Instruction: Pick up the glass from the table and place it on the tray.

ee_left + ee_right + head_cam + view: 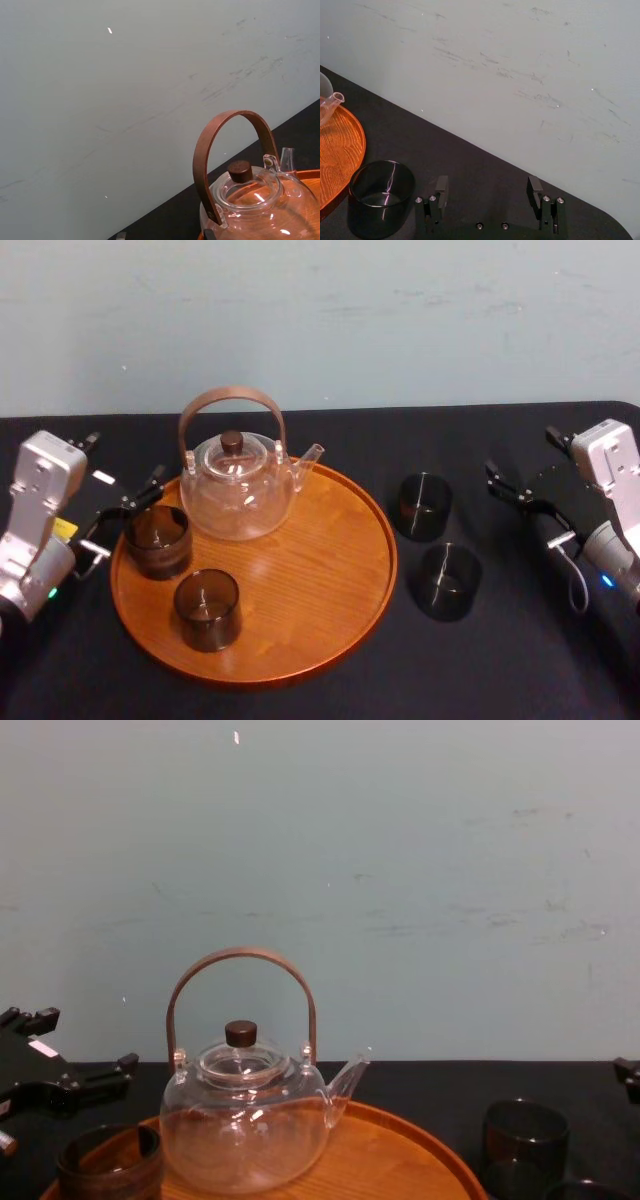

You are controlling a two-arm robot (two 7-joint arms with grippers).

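Clearing the worktop [480, 670] onto the tray [340, 610]: two glasses [207, 608] on, two left.
Right of the tray stands the farther glass [424, 506]; the right hand [512, 490], spread wide, waits near it and next must straddle it. Left hand [128, 512], also spread, parked at the tray's left rim.

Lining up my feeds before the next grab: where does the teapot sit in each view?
Head view: teapot at the back left of the tray, near the open left gripper.
Left wrist view: teapot close up, handle against the wall.
Right wrist view: its spout above the tray, beyond a dark glass and the open right gripper.
Chest view: teapot left of centre, on the tray.
Shared landmark: the tray.
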